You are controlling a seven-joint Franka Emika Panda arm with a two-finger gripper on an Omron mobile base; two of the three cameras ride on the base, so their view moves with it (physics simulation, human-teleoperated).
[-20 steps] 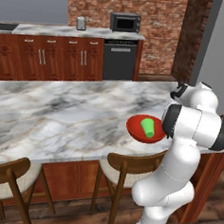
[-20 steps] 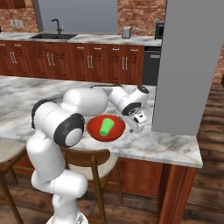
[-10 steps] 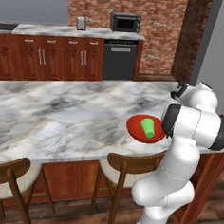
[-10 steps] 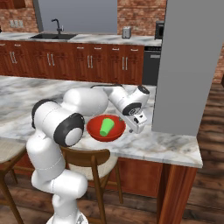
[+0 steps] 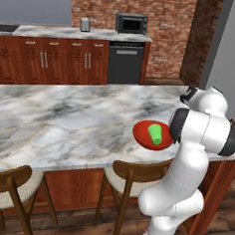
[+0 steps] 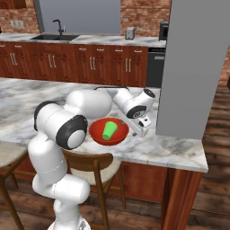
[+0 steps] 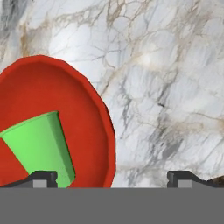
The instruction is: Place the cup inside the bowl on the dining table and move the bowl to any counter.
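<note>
lying in the red bowl (image 7: 65,100), the green cup (image 7: 41,144) bears no writing.

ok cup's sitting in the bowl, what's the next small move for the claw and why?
Probably lower the open claw onto the red bowl's near rim and close. The green cup already lies inside the bowl on the dining table, and in the hand view one fingertip sits over the bowl and the other over bare marble, so the rim falls between them, nothing held yet.

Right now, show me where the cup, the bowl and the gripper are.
cup (image 6: 108,130), right base view, on its green side wall.
bowl (image 6: 96,133), right base view, on its red inner wall, left of the cup.
gripper (image 7: 111,177), hand view, midway between its two dark fingertips.
</note>
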